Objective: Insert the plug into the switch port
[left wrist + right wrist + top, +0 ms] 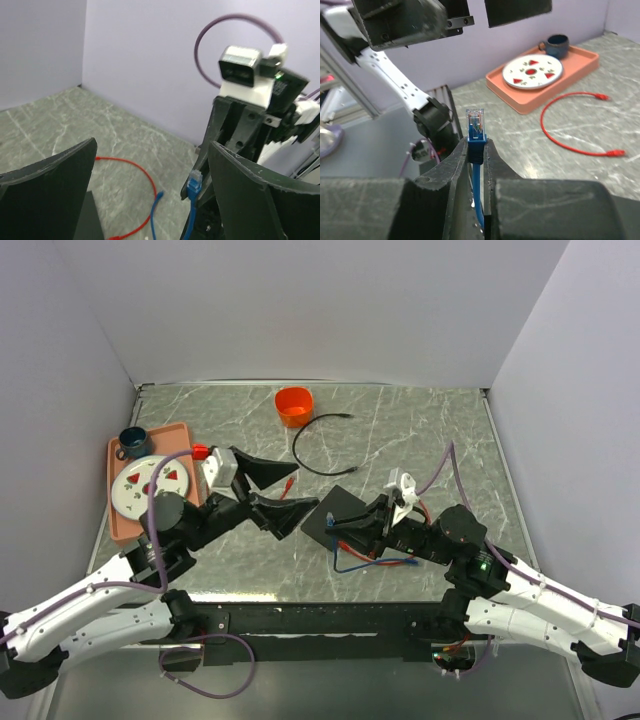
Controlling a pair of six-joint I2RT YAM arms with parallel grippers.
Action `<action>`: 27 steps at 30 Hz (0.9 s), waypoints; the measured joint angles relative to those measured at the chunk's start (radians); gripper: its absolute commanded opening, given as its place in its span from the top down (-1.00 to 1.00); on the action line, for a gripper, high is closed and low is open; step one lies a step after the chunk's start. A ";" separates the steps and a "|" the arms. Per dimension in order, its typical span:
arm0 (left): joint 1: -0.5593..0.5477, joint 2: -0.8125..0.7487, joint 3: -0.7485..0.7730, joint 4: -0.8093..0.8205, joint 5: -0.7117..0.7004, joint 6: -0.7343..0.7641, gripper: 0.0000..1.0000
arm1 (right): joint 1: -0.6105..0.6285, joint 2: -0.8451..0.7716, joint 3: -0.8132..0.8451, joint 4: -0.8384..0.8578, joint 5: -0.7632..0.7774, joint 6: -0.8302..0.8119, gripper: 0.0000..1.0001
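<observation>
Plug [475, 120], blue, is pinched tip-out in right tool [476, 150], over black box [345, 502] mid counter [430, 420]. Left tool [152, 145] wide, empty, near box's left edge. Step: lining up w/ switch port, port itself not visible. Next prob. needs box steadied, plug levelled to its edge. Red cable [543, 125] lies close by; orange cup [294, 405] and tray [560, 89] well apart.

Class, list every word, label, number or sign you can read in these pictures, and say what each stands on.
No text can be read in any view.
White plate: red wedge shapes only, no letters.
Blue plug: no print visible.
Black box: no label shows in the top view.
</observation>
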 measured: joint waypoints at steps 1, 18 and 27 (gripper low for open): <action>0.000 0.005 0.000 -0.006 -0.002 0.002 -0.94 | 0.000 0.000 0.000 -0.008 0.004 -0.007 1.00; 0.000 -0.022 -0.097 -0.038 -0.057 0.054 -0.93 | 0.000 -0.121 -0.101 -0.082 -0.246 -0.330 1.00; 0.000 -0.026 -0.105 -0.034 -0.063 0.062 -0.93 | 0.000 -0.285 -0.303 0.050 -0.443 -0.501 1.00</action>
